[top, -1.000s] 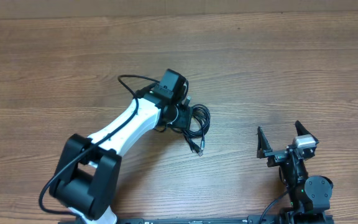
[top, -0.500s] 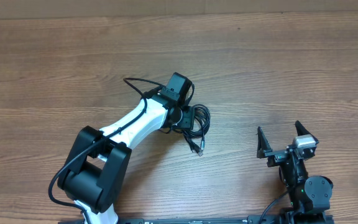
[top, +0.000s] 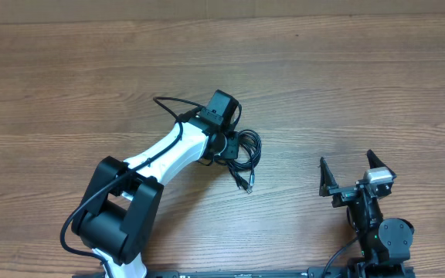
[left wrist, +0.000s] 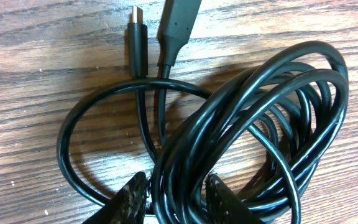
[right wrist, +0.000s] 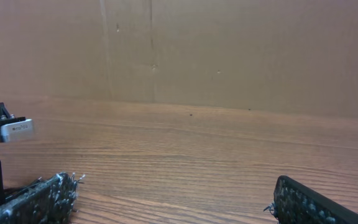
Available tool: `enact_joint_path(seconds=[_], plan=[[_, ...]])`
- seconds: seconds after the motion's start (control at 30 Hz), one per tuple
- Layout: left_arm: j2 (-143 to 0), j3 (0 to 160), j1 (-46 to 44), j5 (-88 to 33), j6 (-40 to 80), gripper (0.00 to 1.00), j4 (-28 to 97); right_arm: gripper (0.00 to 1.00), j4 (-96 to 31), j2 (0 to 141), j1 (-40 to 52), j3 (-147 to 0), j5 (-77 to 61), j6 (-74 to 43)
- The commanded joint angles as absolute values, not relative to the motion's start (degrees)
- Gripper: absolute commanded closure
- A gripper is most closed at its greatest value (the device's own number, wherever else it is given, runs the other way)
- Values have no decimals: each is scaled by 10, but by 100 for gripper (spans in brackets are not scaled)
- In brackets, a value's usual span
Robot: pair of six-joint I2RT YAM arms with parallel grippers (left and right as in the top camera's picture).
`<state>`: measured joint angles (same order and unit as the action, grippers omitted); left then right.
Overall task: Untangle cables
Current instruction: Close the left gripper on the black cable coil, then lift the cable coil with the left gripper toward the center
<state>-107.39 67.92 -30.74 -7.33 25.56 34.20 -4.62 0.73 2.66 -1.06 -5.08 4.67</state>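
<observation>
1. Cables (top: 246,150): one loose black coil on the bench (top: 361,77), about mid-bench, w/ a tail running down to a small plug (top: 244,185) on the near side.
2. Left end effector (left wrist: 176,194): clenched round a bunch of strands at the coil's edge. Pads lie against cord on both sides and several strands fill the gap.
3. Right end effector (top: 346,162): released, jaws wide, nothing between them. It's parked well apart from the coil, on the right near the bench edge.
4. Handling, my guess: light, thin, soft cord w/ a smooth jacket, so prob slippery. It won't hold shape, and loops will likely drag along together when lifted.
5. Where to grab: a multi-strand pinch prob lifts the whole knot. To free it, better to take one strand or a plug end; the plugs are stiff and give more to hold.
6. Left wrist view only: two plug ends side by side, a slim metal-tipped connector (left wrist: 137,37) and a fatter housing (left wrist: 178,28), plus which loops cross where.
7. Overhead only: both arms' layout. The left arm (top: 168,150) hides its own fingers there.
8. Right wrist view: bare bench and a brown board wall (right wrist: 229,50); just a bit of the coil at the left edge.
</observation>
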Motion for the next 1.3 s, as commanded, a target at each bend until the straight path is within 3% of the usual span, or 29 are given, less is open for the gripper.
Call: enact_joint_path(seconds=[0.0, 0.1, 0.2, 0.3, 0.77, 1.27], plan=[[-1086, 691, -314, -79, 258, 68, 338, 0, -44, 2, 25, -5, -45, 43], [-1093, 691, -319, -79, 258, 69, 333, 0, -44, 2, 25, -5, -45, 43], [-1104, 691, -324, -79, 258, 77, 329, 0, -44, 2, 25, -5, -45, 43], [-1110, 691, -323, -91, 258, 96, 329, 0, -44, 2, 25, -5, -45, 43], [-1088, 749, -322, -103, 188, 96, 376, 0, -44, 2, 25, -5, -45, 43], [-1078, 997, -322, -95, -36, 96, 589, 0, -44, 2, 25, -5, -45, 43]])
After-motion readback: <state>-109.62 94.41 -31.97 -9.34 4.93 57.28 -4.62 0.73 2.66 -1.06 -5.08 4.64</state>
